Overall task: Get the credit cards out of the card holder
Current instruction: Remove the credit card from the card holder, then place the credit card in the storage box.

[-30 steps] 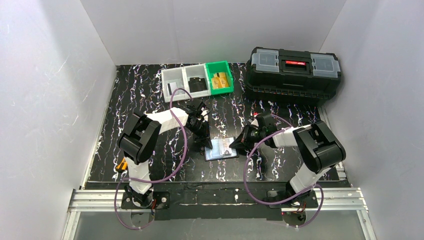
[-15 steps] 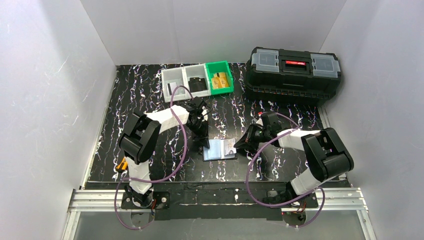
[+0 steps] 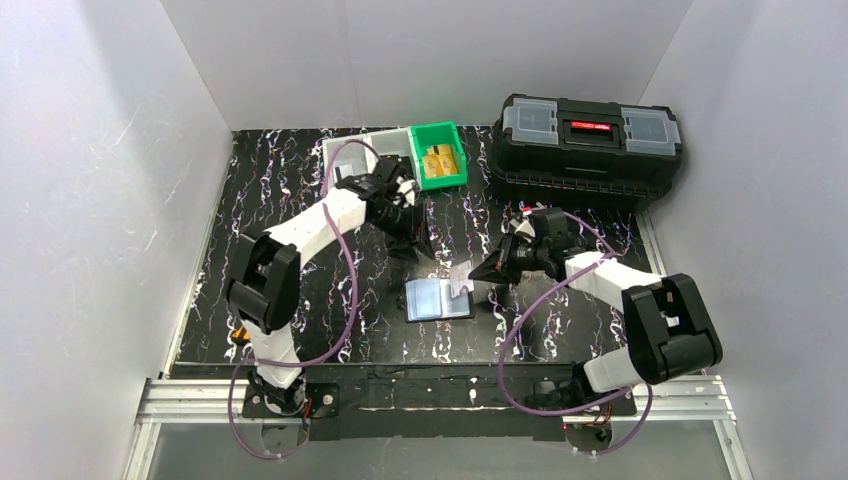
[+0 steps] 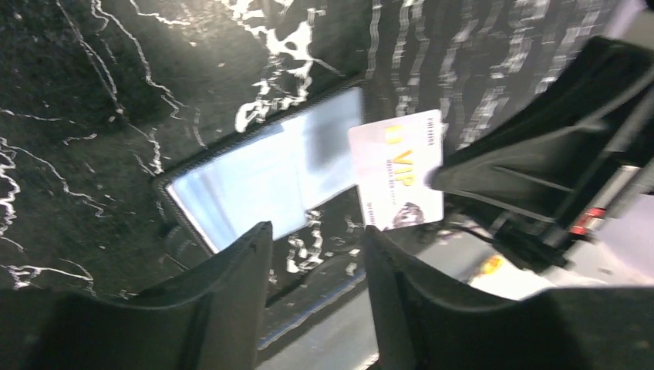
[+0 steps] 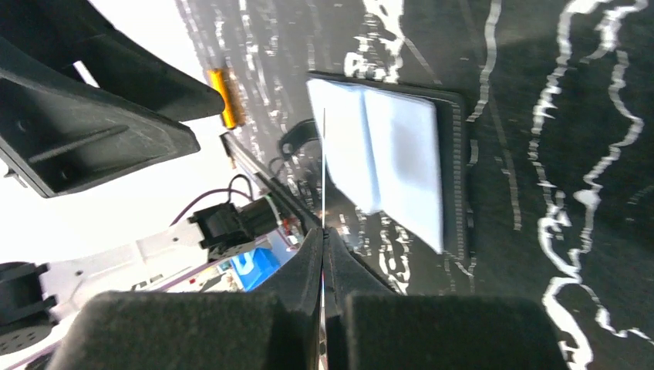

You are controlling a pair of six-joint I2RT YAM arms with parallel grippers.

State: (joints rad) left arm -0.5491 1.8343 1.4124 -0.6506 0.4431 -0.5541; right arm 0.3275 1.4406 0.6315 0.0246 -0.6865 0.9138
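Card holder (image 3: 432, 300) (image 4: 262, 185) (image 5: 409, 169): you have the small black bifold wallet lying open and flat on the black, white-veined marble-pattern table (image 3: 270, 180). It sits towards the near edge, between the two arms, with its two shiny pale blue-grey clear pockets facing up.
Card (image 3: 461, 277) (image 4: 397, 169): a thin whitish plastic rectangle with gold "VIP" lettering stands tilted up at the card holder's far right corner. You cannot tell whether its lower edge touches the pocket. From your right wrist it shows edge-on, as a thin pale line (image 5: 323, 169).
Right gripper (image 3: 474, 275) (image 5: 323, 243): your right jaws are clenched on the card's right edge, with only the card between the fingers.
Left gripper (image 3: 414, 243) (image 4: 316, 231): your left jaws are spread apart and grasp nothing. The gripper points down over bare table just beyond the card holder's far left side, apart from it.
Bins: at the far side you see a small green plastic bin (image 3: 440, 155) with yellow-orange items in it. Pale grey plastic bins (image 3: 385, 145) adjoin it on the left, partly hidden by your left arm.
Toolbox (image 3: 588, 150): a big black plastic case with clear lid compartments and a red strip sits in the far right corner, well apart from the card holder.
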